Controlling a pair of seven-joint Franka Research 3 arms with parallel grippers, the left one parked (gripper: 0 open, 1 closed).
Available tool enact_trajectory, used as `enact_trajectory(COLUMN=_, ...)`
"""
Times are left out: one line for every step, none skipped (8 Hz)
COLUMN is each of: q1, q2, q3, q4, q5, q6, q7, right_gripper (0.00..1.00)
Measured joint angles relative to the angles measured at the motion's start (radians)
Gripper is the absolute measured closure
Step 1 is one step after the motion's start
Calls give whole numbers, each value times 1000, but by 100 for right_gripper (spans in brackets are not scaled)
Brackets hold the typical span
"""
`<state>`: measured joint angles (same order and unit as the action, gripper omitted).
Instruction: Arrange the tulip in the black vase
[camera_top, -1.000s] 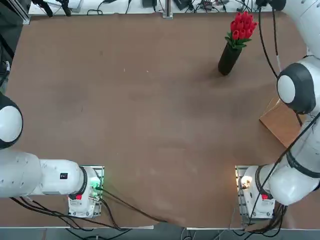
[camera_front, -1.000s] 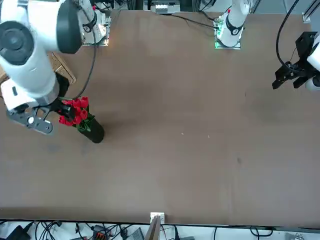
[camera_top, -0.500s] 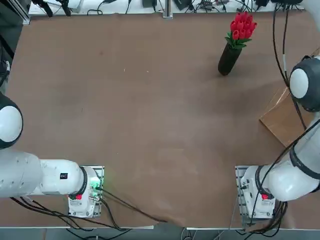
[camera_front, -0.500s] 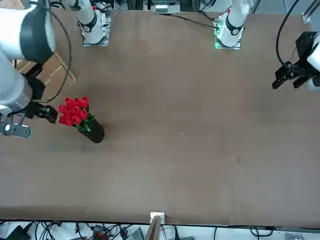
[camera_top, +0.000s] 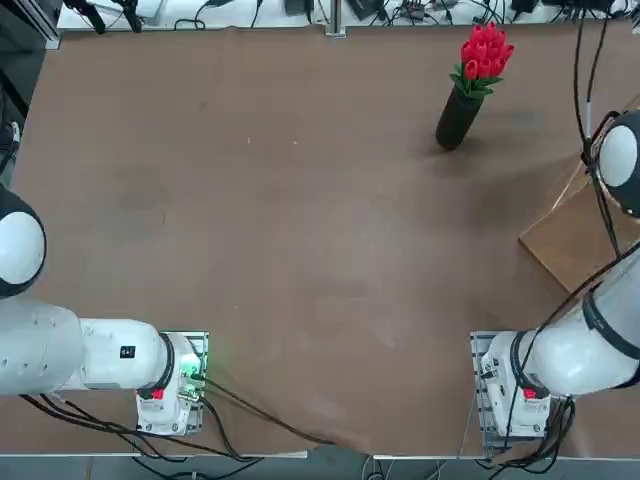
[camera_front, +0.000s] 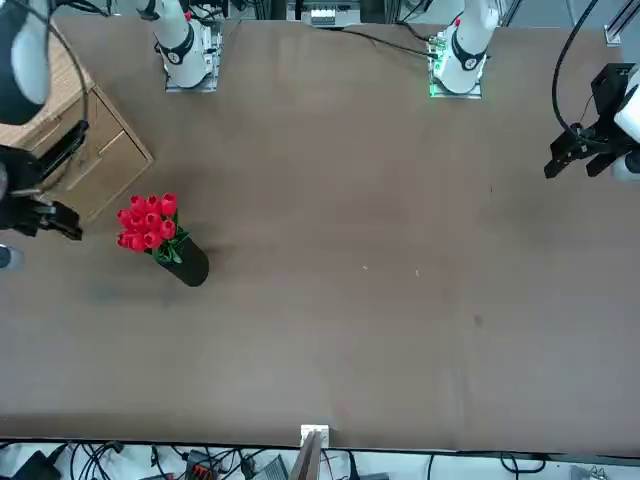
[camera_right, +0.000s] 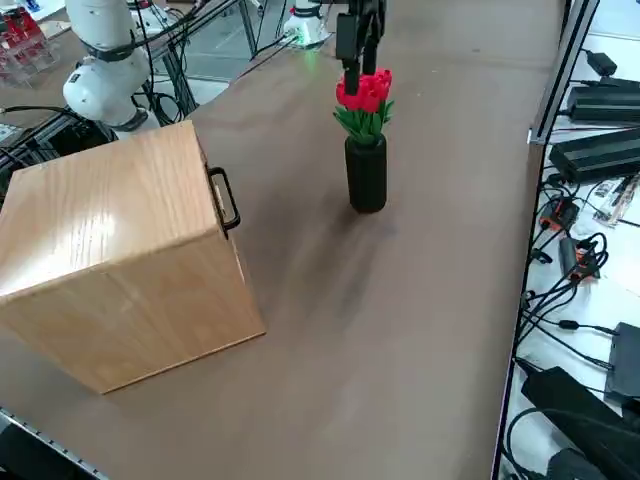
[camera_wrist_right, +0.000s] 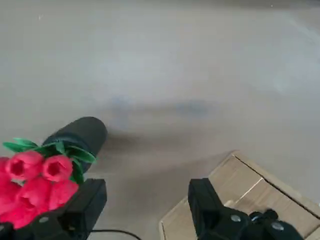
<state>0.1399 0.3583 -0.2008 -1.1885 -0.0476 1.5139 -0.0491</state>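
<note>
The tulip (camera_top: 484, 52) is a bunch of red blooms with green leaves, standing in the black vase (camera_top: 459, 118) at the far right part of the table. The same tulip (camera_front: 146, 223) and vase (camera_front: 188, 267) show in the front view, and both tulip (camera_right: 364, 92) and vase (camera_right: 367, 175) in the side view. My right gripper (camera_wrist_right: 145, 206) is open with nothing between its wide-set fingers. It hangs above the table beside the tulip (camera_wrist_right: 31, 186), on the side of the wooden box. In the front view the dark gripper and part of the arm show at the picture's edge.
A wooden box (camera_right: 120, 270) with a black handle (camera_right: 226, 198) stands at the table's right edge, close to the vase. The box (camera_top: 568, 242) lies partly under my right arm. Cables and power bricks lie beyond the table's far edge.
My right arm has drawn back from the tulip toward the table's right edge and the wooden box, its gripper staying open. The tulip and vase have not moved.
</note>
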Motion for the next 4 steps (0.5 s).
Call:
enact_trajectory(q1=-52, q2=-31, q3=33, q4=-42, q5=18, q6=14, q7=-36, right_gripper=0)
enact_trajectory(q1=-105, q2=-72, q3=79, q4=-93, q5=24, q6=37, q7=-51, right_gripper=0)
enact_trajectory(q1=-135, q2=-113, q3=111, q4=-142, q5=25, q6=57, q7=-51, right_gripper=0)
enact_trajectory(q1=-146, q2=-148, q3=126, q4=-181, q5=25, q6=65, q7=-51, right_gripper=0)
